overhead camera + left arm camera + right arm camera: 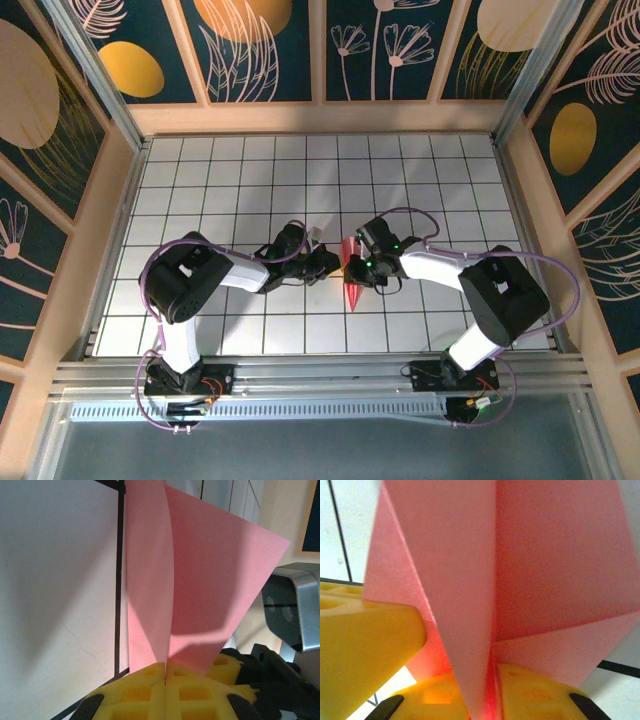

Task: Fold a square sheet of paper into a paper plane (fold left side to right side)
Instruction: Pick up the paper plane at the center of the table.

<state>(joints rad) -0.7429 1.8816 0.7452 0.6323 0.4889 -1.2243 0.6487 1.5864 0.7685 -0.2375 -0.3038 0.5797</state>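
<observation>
The square sheet of paper stands folded as a narrow salmon-pink paper plane (353, 278), point toward the near edge, held up off the table between both grippers. My left gripper (333, 263) comes from the left. In its wrist view its yellow pads (145, 690) are pressed together on the paper's lower fold (200, 570), whose two flaps spread upward. My right gripper (360, 268) comes from the right. Its pads (540, 695) are closing, still slightly open, around the plane's centre crease (490, 580), with wings fanning to both sides. A yellow finger (365, 645) of the left gripper sits close at the left.
The white grid-tiled table (230, 180) lies inside wooden walls (320, 118). Both arms reach to the middle, wrists almost touching. The right arm's grey wrist housing (292, 610) stands just beside the paper in the left wrist view. A metal rail (320, 375) runs along the near edge.
</observation>
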